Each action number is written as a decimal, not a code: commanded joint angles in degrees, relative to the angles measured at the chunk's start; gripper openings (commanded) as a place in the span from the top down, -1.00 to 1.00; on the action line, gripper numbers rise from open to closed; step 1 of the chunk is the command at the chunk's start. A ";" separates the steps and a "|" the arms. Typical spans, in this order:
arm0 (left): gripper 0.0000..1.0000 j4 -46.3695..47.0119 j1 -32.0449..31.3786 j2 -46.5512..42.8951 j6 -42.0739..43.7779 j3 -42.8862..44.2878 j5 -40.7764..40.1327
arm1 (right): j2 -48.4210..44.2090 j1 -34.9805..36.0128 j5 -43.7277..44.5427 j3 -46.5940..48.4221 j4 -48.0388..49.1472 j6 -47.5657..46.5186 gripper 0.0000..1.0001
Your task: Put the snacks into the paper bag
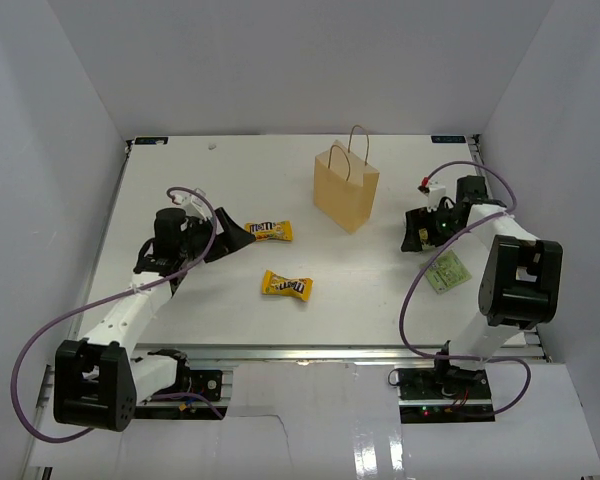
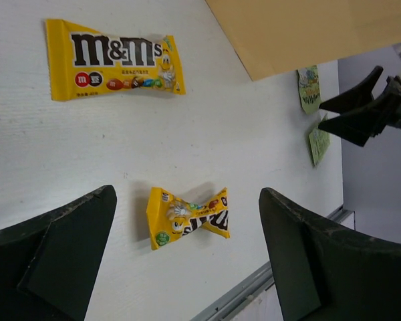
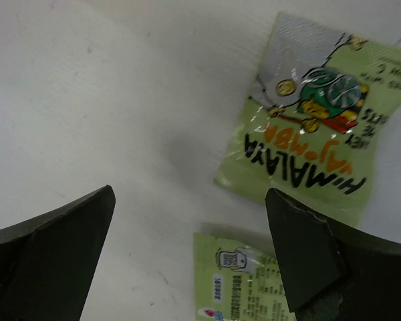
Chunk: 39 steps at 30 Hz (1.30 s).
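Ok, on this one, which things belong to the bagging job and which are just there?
Job:
paper bag
flat yellow M&M's pack
twisted yellow M&M's pack
green Himalaya packet
second green packet

Not the job:
table
white enclosure walls

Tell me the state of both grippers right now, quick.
Left gripper: open, holding nothing.
Right gripper: open, holding nothing.
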 commanded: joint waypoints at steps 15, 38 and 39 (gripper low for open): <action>-0.96 3.10 -8.57 6.12 -3.24 1.26 -2.85 | 17.39 -0.88 11.85 17.26 7.37 -1.48 -0.68; -0.96 3.54 -11.12 11.75 -2.45 4.87 -3.73 | 13.11 -4.04 2.52 9.19 8.07 -2.71 0.73; -0.96 3.54 -11.12 11.93 -2.45 4.87 -3.82 | 11.62 -4.05 2.00 8.75 8.33 -2.89 0.75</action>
